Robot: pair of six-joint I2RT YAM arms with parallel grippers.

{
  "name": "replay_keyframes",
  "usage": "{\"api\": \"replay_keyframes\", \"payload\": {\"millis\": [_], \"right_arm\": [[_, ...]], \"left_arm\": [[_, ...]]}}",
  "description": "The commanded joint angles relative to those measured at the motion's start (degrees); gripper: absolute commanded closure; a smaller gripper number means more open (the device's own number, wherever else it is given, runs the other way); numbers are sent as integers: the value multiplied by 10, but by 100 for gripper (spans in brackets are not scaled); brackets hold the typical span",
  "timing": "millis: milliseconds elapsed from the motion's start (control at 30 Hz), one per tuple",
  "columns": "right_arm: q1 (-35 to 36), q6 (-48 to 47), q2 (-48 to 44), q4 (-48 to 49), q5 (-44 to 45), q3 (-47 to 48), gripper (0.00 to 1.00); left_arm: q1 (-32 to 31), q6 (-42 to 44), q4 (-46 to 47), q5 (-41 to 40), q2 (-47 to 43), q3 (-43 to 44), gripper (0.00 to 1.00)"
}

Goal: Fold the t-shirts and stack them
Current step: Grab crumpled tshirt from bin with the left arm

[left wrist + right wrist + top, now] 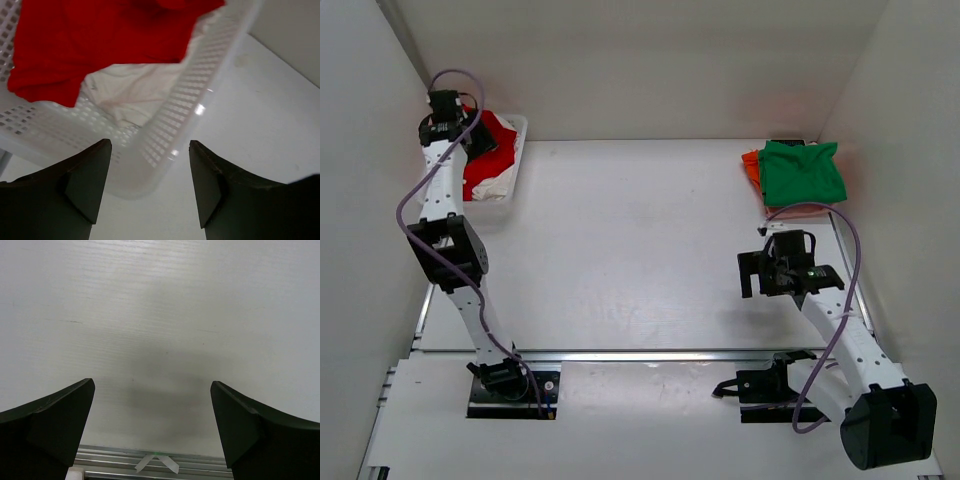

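Left gripper (pixel 150 150) was wide apart with nothing between the fingers, hanging above the near wall of the white perforated basket (pixel 200 100) at the table's far-left corner. Right gripper (pixel 152 386) was spread wide too, holding nothing, with only bare tabletop under it.

Task items:
- The red t-shirt (pixel 100 40) lay crumpled in the basket.
- It sat on top of a pale cloth (pixel 135 95). This looked whitish with a faint pink tint, and I couldn't tell what garment it was.
- The green t-shirt (pixel 802 172) was folded at the far-right corner on top of an orange t-shirt (pixel 751 165).

Hidden or unclear:
- Only a strip of the orange one stuck out on the left and along the near edge. The rest was covered.
- A small dark thing (pixel 787 143) behind that stack was mostly hidden and I couldn't identify it.
- In the top view the left arm covered part of the basket. In the left wrist view the red shirt ran off the top edge.
- The right wrist view cut off both finger bases.

Surface and room:
- The table (pixel 640 240) was matte off-white, with plain white walls (pixel 650 70) on three sides.
- An aluminium rail (pixel 650 354) ran along the near edge, with a scrap of white tape (pixel 156 463) on it.
- Purple cables (pixel 415 190) looped along both arms.
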Motion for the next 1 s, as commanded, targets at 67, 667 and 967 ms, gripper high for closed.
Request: {"api": "replay_keyframes", "payload": {"millis": [67,667,967], "right_arm": [[11,-8,-22,16,-19,-3,1],[-39,-12,3,15,-15,3,3],[-38,-8,-8,17,-17,1,3]], "left_arm": [[19,-13,115,-82,14,-40,26],[78,27,87,-109,304,183,29],[73,20,57,-115,340,213,100]]}}
